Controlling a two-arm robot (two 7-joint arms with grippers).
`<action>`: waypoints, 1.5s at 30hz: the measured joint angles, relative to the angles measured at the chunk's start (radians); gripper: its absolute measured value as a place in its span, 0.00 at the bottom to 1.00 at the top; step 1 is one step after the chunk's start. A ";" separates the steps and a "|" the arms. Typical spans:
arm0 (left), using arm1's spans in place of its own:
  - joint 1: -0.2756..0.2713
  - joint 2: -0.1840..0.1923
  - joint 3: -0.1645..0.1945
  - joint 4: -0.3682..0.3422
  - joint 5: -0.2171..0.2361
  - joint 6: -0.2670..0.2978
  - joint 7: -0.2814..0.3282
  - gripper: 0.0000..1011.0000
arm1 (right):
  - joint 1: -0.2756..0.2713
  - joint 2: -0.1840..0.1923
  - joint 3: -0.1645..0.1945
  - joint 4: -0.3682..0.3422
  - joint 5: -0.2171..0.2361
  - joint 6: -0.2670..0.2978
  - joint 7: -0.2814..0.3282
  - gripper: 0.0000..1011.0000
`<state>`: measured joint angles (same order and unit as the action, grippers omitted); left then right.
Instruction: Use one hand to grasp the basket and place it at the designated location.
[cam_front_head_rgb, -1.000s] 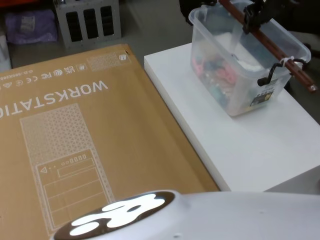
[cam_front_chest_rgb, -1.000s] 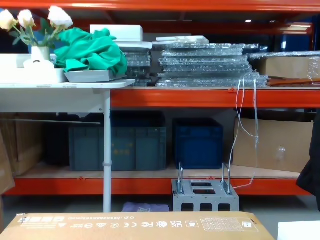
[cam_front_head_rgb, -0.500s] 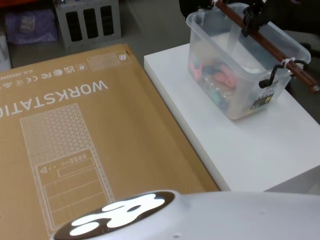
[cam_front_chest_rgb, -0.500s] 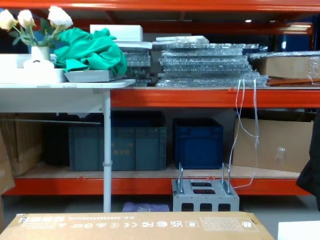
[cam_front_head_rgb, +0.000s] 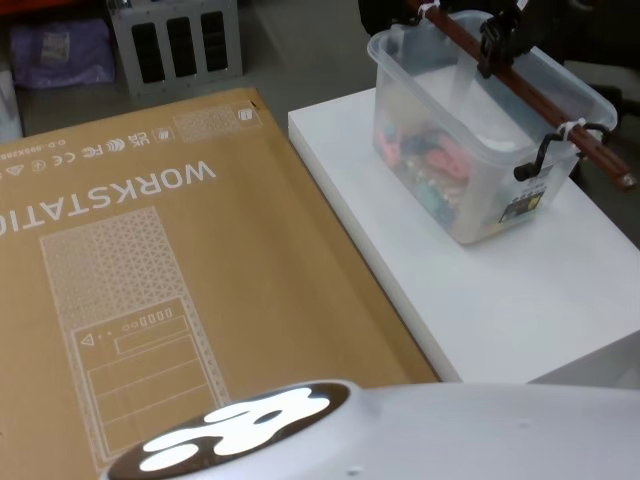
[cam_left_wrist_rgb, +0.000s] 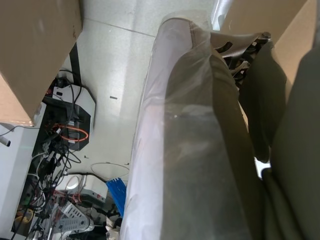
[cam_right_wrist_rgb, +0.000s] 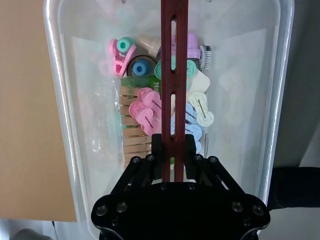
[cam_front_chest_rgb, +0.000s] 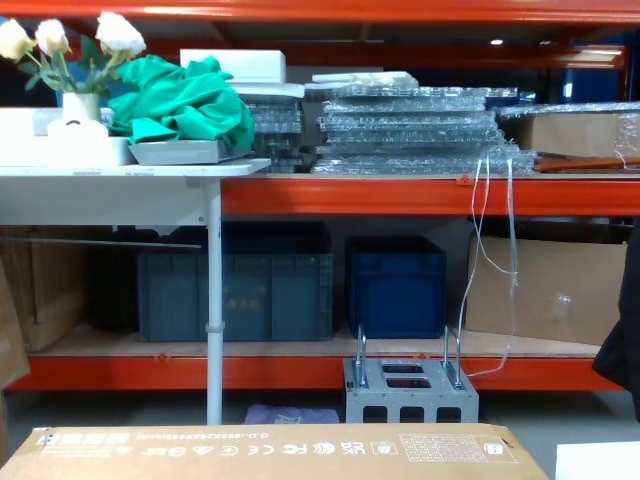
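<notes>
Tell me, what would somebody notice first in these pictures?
Probably the see-through basket of pink and green clips on the white table, with the right pincer shut on the dark red bar across its top. Next, the big brown cardboard box beside the table.

You have bare white table (cam_front_head_rgb: 520, 290) in front of the basket (cam_front_head_rgb: 470, 170) to pass over. To its left, the big cardboard box (cam_front_head_rgb: 150, 280) lies beside the table. A dark red bar (cam_front_head_rgb: 520, 85) spans the basket's rim, barring its open top.

basket (cam_front_head_rgb: 470, 150) on white platform (cam_front_head_rgb: 520, 290) (far end), cardboard box (cam_front_head_rgb: 150, 300) to its left
</notes>
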<state>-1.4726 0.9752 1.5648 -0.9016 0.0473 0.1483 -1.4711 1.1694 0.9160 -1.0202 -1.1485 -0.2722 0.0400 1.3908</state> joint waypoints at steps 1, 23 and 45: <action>0.000 0.000 0.000 0.000 0.000 0.000 0.000 0.00 | -0.001 -0.003 0.000 0.002 -0.005 0.004 0.001 0.24; 0.000 0.000 0.000 0.000 0.000 0.000 0.000 0.00 | -0.016 -0.011 0.007 0.006 -0.019 0.023 0.011 0.24; 0.000 0.000 0.000 0.000 0.000 0.000 0.000 0.00 | -0.017 0.019 0.047 -0.023 -0.008 0.036 0.000 0.75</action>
<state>-1.4726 0.9752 1.5648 -0.9014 0.0474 0.1483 -1.4711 1.1527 0.9345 -0.9735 -1.1716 -0.2798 0.0762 1.3909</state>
